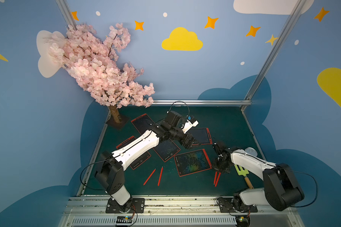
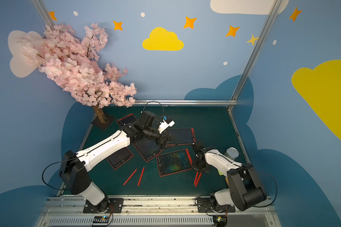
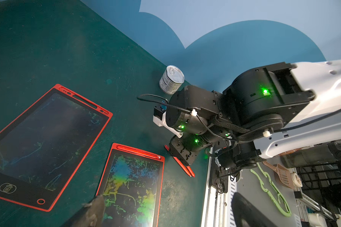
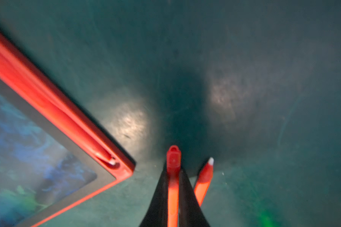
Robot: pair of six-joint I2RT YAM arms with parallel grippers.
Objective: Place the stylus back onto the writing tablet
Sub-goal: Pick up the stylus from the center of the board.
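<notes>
Right jaws are pinched tight on a red stylus, with one black finger on each side of it. The stylus runs lengthwise between the fingers, long axis roughly far-to-near across the table. Its blunt capped end pokes out past the fingertips toward the far side. We can't tell if it's lifted or flat on the table.

A second stylus lies just beside it, outside the jaws and nearly parallel. Its white writing tip points the same way as the held one's cap. In both top views two red shafts stick out from under the right arm toward the near edge; we can't tell them apart there.

The held stylus sits just off the near right corner of the scribbled tablet, not touching it. That tablet's side slot holds a slotted stylus. The far tablet shows its slot as a bare cut-out.

Left jaws are spread wide, hovering over the tablets mid-table with nothing between them. A left loose stylus and a right loose stylus lie on the table near the front edge, both roughly far-to-near. A can stands upright by the table's right edge, lid sealed, contents hidden.
</notes>
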